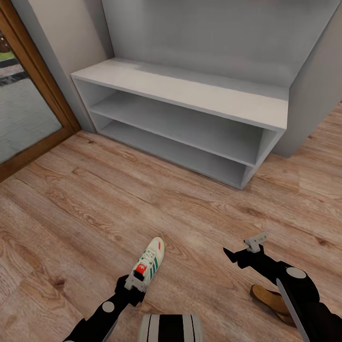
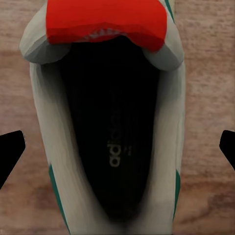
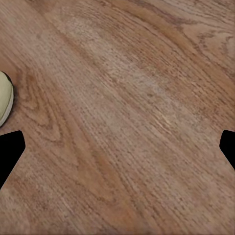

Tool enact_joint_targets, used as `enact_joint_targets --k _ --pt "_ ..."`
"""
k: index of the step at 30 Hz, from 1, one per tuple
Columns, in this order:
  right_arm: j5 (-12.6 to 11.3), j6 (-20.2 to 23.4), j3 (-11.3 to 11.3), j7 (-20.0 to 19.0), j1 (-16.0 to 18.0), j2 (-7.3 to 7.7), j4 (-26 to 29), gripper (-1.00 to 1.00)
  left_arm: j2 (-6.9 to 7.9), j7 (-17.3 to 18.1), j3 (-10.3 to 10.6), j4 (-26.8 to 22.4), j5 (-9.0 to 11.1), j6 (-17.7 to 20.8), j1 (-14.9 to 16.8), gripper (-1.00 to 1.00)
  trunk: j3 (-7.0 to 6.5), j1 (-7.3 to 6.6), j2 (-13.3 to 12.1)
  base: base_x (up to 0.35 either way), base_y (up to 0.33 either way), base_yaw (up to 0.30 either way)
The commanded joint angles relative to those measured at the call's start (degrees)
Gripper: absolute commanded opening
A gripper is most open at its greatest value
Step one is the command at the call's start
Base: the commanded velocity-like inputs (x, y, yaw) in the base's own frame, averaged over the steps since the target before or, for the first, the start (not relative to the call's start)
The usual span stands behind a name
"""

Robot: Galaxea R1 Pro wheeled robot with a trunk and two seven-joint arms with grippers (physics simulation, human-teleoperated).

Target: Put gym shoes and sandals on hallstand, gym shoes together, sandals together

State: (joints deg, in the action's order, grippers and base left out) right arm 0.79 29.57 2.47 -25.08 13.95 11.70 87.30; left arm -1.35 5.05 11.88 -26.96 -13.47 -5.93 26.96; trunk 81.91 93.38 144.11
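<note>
While floor-bound, cream green-striped gym shoe [image 1: 150, 261]

light: even, soft, bright | shadows: faint | glare: none | render: slightly blurry, blocky

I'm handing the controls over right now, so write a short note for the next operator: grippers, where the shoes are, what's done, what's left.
Left gripper: open, fingers either side of a gym shoe on the corridor floor; whether it has closed cannot be confirmed.
Right gripper: open, empty, over bare floor.
A brown sandal lies on the floor under the right arm, partly hidden.
The hallstand stands ahead, with nothing on the bench top or the two shelves in view.
Done: nothing placed yet.
Left: grasp and rack this shoe, then the sandal, then find the other gym shoe and sandal and pair them up.
</note>
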Motion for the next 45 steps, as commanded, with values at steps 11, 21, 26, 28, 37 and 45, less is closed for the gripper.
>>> enact_joint_targets --k 11,21,26,28,37,45 --pt "0.09 0.31 0.08 -0.32 0.02 -0.01 0.06 1.00 0.07 0.05 -0.11 -0.02 -0.59 -0.22 0.02 1.00 0.04 -0.01 0.01 0.000 0.000 0.000" --pt "0.09 0.31 0.08 -0.32 0.02 -0.01 0.06 1.00 0.11 0.05 -0.11 -0.03 -0.59 -0.22 0.02 1.00 1.14 0.12 0.08 0.000 0.000 0.000" --pt "0.09 0.31 0.08 -0.32 0.02 -0.01 0.06 1.00 0.12 0.05 -0.11 -0.03 -0.59 -0.22 0.02 1.00 1.59 0.17 0.11 0.000 0.000 0.000" --pt "0.09 0.31 0.08 -0.32 0.02 -0.01 0.06 1.00 0.12 0.05 -0.11 -0.03 -0.59 -0.22 0.02 1.00 1.59 0.17 0.11 0.000 0.000 0.000" --pt "0.09 0.31 0.08 -0.33 0.02 -0.01 0.06 1.00 0.19 0.05 -0.15 -0.03 -0.59 -0.22 0.02 1.00 2.69 0.30 0.17 0.000 0.000 0.000" --pt "0.09 0.31 0.08 -0.32 0.02 -0.01 0.06 1.00 0.20 -0.09 -0.21 -0.11 -0.57 -0.22 0.02 1.00 2.69 0.30 0.17 0.000 0.000 0.000"
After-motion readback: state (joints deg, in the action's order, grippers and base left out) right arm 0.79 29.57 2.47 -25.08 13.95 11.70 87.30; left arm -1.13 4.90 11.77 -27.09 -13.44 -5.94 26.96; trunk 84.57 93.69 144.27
